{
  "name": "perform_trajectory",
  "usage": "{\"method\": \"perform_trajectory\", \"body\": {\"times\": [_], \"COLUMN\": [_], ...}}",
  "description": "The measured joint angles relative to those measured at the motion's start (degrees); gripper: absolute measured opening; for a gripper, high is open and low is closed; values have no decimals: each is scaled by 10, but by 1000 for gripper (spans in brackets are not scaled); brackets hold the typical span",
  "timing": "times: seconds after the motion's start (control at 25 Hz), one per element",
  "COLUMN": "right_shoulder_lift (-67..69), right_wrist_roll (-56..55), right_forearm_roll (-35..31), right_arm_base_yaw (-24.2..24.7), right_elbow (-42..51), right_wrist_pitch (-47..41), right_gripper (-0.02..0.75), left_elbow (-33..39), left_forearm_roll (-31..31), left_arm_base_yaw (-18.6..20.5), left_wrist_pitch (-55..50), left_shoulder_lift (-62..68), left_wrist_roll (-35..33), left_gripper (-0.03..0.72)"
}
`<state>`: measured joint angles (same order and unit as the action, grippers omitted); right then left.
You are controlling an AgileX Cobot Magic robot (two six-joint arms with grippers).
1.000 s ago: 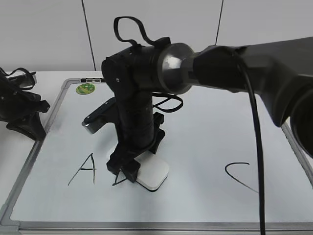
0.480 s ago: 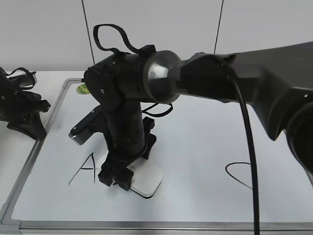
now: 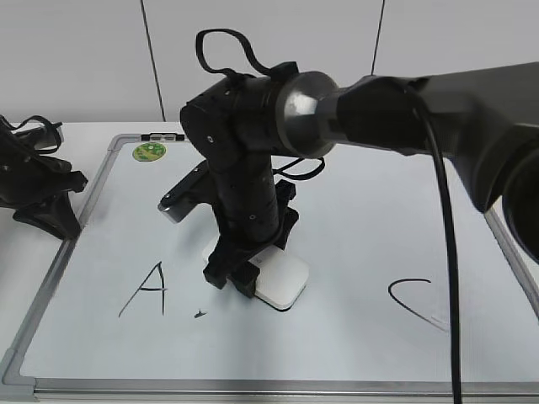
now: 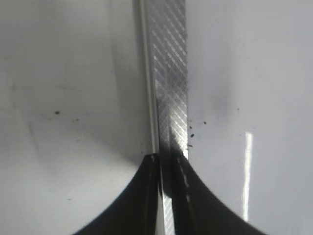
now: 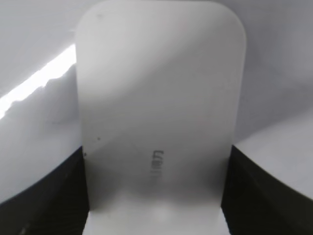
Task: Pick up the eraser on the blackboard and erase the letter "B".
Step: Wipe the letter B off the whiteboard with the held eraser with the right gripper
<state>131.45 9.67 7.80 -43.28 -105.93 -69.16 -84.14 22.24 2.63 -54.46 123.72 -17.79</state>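
The right gripper [image 3: 240, 273] is closed on the eraser [image 3: 280, 282], its black fingers [image 5: 46, 196] clamping the white block from both long sides, as the right wrist view shows with small grey print on the glossy top face. The eraser lies flat on the blackboard [image 3: 354, 210], in the near half of the board and a little left of its middle, with the arm standing almost upright over it. The blackboard covers most of the worktop [image 3: 93, 135], its grey frame running close to the near edge. Of the letter "B" [image 3: 200, 314] only a small black smudge shows, just left of and nearer than the eraser, apart from it. The black "A" [image 3: 143, 290] sits further left toward the near left corner, and the black "C" [image 3: 414, 305] lies toward the near right corner, partly behind a cable. A round green sticker [image 3: 147, 152] marks the far left corner of the board. The left gripper [image 3: 42, 198] rests at the left edge of the worktop, beside the frame [image 4: 166, 98]; its fingers look close together over the frame strip, but whether they are fully closed I cannot tell.
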Motion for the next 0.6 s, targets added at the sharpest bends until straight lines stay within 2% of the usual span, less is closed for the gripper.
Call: {"method": "perform_trajectory", "body": {"times": [0.28,0.6], "right_shoulder_lift": [0,0], "right_wrist_roll": [-5,-6], "right_forearm_roll": [-1,-5], "right_arm_base_yaw": [-2,-36], "right_elbow": [0,0], "right_wrist_pitch": [-1,-1], "right_gripper": [540,540], "left_elbow": [0,0], "left_forearm_roll": [0,-5], "left_arm_base_yaw": [0,0], "left_wrist_pitch": [0,-2], "left_shoulder_lift": [0,0], "left_wrist_roll": [0,0], "left_gripper": [35,35]}}
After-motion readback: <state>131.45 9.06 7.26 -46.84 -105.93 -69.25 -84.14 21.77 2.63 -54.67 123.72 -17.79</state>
